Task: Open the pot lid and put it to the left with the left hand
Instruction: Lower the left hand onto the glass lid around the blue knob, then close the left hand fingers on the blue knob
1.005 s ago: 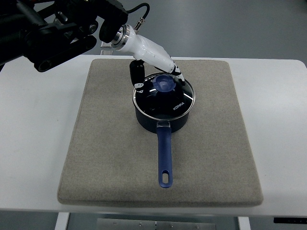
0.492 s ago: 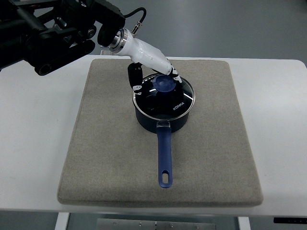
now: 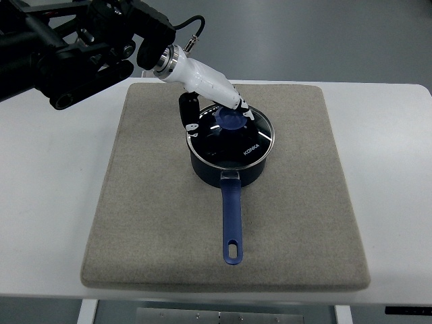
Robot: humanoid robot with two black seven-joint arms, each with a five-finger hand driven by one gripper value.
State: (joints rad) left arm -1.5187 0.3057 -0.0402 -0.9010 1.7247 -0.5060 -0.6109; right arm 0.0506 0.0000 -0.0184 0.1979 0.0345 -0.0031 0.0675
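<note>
On the white counter [image 3: 54, 202] lies a grey mat [image 3: 148, 223]; your left hand [image 3: 214, 101] reaches the saucepan [image 3: 229, 169] lid knob [image 3: 233, 121], finger grip unclear. The glass lid [image 3: 233, 140] is not lifted yet.

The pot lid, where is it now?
The pot lid sits on the blue pot, centre of the grey mat, with the left hand at its knob.

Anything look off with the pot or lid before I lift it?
Nothing stands out. The glass lid sits level on the blue pot, whose handle points toward the near edge of the grey mat. No spills or damage show. The left hand is at the lid knob.
</note>
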